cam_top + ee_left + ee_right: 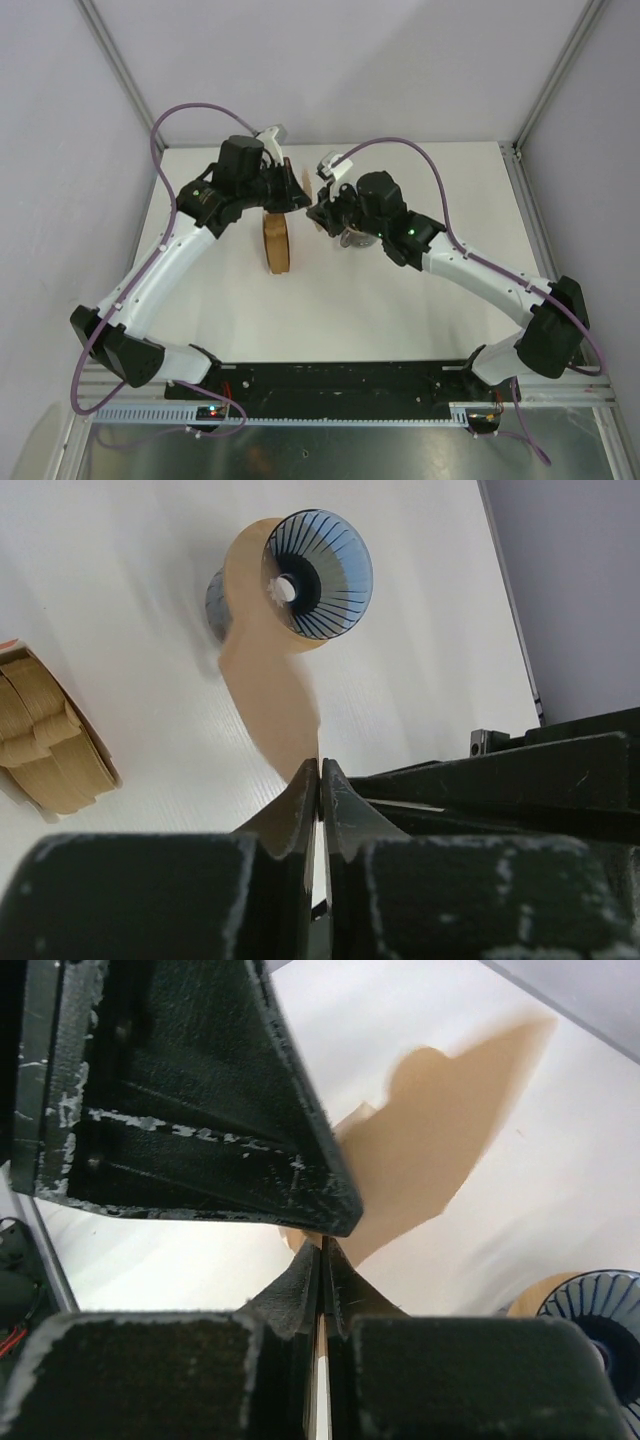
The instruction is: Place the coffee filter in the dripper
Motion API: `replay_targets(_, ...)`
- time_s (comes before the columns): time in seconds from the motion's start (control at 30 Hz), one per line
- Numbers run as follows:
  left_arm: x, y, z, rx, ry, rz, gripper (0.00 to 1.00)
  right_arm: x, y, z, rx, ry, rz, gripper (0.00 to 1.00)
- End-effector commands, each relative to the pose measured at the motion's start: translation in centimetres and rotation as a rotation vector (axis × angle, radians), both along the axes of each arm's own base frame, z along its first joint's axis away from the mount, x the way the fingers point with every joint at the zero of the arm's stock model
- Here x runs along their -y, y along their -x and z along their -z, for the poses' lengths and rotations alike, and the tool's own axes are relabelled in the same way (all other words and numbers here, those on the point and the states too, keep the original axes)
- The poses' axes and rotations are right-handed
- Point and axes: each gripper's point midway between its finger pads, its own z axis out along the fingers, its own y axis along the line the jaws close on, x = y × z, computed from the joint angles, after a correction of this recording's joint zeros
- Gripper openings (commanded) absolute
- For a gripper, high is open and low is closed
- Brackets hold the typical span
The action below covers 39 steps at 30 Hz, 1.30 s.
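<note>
Coffee filter (270, 695): held in the air between the two arms, just left of the dripper (318, 573), not in it. Left gripper (319, 780) and right gripper (322, 1260) are each pinched tight on an edge, probably to spread the flat sheet into a cone. Sheet is thin, tan and blurred; looks limp.

We take this for a robotics lab test cell. A bare white tabletop (420, 300) sits boxed in by plain pale grey wall panels (330, 60) and slim aluminium frame posts (556, 80). Two white-and-black jointed robot arms (160, 270) are bolted to a flat black base plate (340, 385), trailing thin purple cables (190, 105) past a slotted white cable duct (150, 412).
</note>
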Motion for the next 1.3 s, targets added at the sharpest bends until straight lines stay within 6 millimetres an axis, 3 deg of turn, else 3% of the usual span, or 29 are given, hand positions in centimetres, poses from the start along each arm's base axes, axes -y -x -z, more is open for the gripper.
replay_targets(0.0, -0.1, -0.8, -1.4, 0.079, -0.003, 0.019, 0.21, -0.3, 2.1, -1.4, 0.006, -0.022, -0.122, 0.0)
replay_targets(0.1, -1.1, -1.6, -2.7, 0.183, -0.068, 0.04, 0.55, 0.3, 2.2, -1.6, -0.008, -0.037, -0.156, 0.0)
replay_targets(0.23, -1.9, -1.6, -4.3, 0.292, -0.117, 0.111, 0.72, 1.2, 2.3, -2.3, -0.03, -0.088, -0.203, 0.0)
replay_targets(0.3, -2.2, -1.3, -4.7, 0.326, -0.122, 0.166, 0.73, 1.6, 2.5, -2.8, -0.023, -0.106, -0.222, 0.0)
replay_targets(0.5, -3.1, 0.1, -5.3, 0.364, -0.045, 0.333, 0.34, 2.4, 4.1, -4.5, 0.014, -0.131, -0.298, 0.04)
replay_targets(0.57, -3.2, 0.6, -5.3, 0.371, -0.026, 0.377, 0.3, 2.8, 4.7, -5.1, 0.032, -0.139, -0.316, 0.01)
replay_targets(0.73, -3.5, 0.5, -5.6, 0.402, -0.045, 0.381, 0.44, 3.5, 6.2, -6.7, 0.078, -0.158, -0.353, 0.0)
replay_targets(0.97, -4.4, 0.5, -8.8, 0.511, -0.056, 0.38, 0.64, 5.9, 6.7, -8.8, 0.092, -0.206, -0.342, 0.0)
replay_targets(1.03, -4.0, 1.2, -9.2, 0.538, -0.038, 0.442, 0.68, 6.5, 7.2, -10.0, 0.108, -0.234, -0.354, 0.0)
replay_targets(1.17, -2.0, 4.4, -10.3, 0.553, 0.092, 0.639, 0.75, 7.8, 8.2, -12.9, 0.183, -0.29, -0.352, 0.0)
replay_targets(1.27, -2.0, 4.8, -11.5, 0.608, 0.086, 0.661, 0.76, 8.9, 8.8, -14.7, 0.22, -0.326, -0.342, 0.0)
